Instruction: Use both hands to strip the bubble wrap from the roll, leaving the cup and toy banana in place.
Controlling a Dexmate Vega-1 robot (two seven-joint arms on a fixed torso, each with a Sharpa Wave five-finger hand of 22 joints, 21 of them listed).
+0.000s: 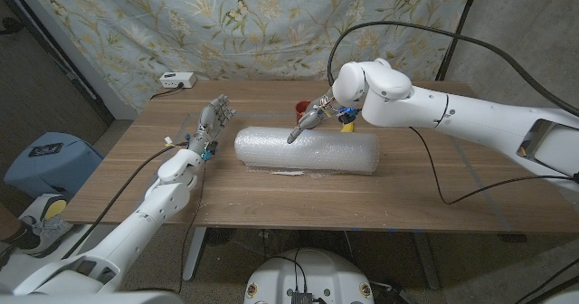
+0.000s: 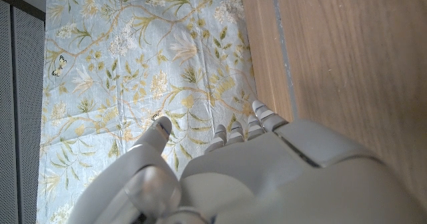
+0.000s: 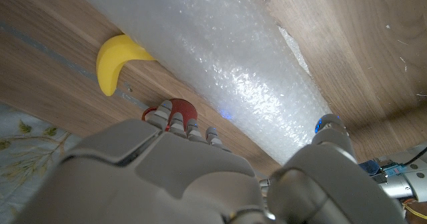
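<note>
Glossy white rounded arm shells, black cables alongside, each ending in a grey-silver robot hand (image 1: 210,123).

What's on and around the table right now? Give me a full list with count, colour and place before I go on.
bubble wrap roll: one, clear white, lying across the table's middle
cup: one, red, behind the roll, mostly hidden
toy banana: one, yellow, against the roll's far side
power strip: one, white, table's far left corner
table: one, brown wood
cloth backdrop: one, pale blue floral, behind the table
bin: one, blue, on the floor, left
left hand: open, fingers apart, left of the roll
right hand: open, fingers behind the roll by the cup, thumb over the roll
</note>
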